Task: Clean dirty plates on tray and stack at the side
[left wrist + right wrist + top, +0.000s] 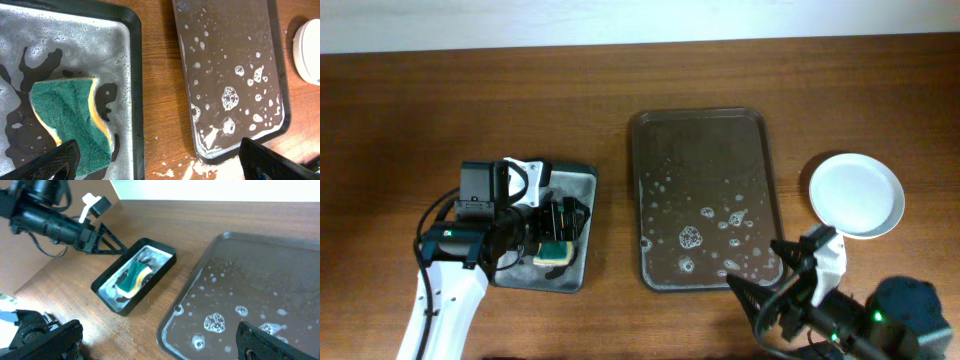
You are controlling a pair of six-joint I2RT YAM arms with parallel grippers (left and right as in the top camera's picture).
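Note:
The dark brown tray [703,200] lies mid-table with only soap suds on it; it also shows in the left wrist view [230,75] and the right wrist view [250,290]. White plates [856,195] sit stacked on the table right of the tray, clean on top; their edge shows in the left wrist view [308,52]. My left gripper [558,225] is open and empty over the small black tray [582,180], just above the green-and-yellow sponge [70,117]. My right gripper [765,280] is open and empty over the brown tray's near right corner.
The small black tray [132,60] holds soapy water and the sponge [554,250], also seen in the right wrist view [132,277]. Foam spots lie on the wood [185,170] between the two trays. A pale wall edges the table's far side.

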